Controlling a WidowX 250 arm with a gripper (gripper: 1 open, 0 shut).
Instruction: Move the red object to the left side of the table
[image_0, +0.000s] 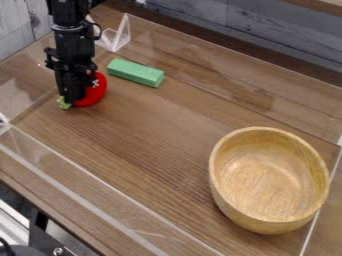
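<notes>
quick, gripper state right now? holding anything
Gripper: closed on the red object, down at the table surface, far left.

Gripper (68, 92) closed on red object (91, 91), green block (135, 72) beside, wooden bowl (269, 178) far right

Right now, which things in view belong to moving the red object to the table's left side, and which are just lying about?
Part of the job:
- red object, at the table's left end
- gripper, jaws shut on the red object
- table

Just lying about:
- green block, right of the red object
- wooden bowl, far right
</notes>
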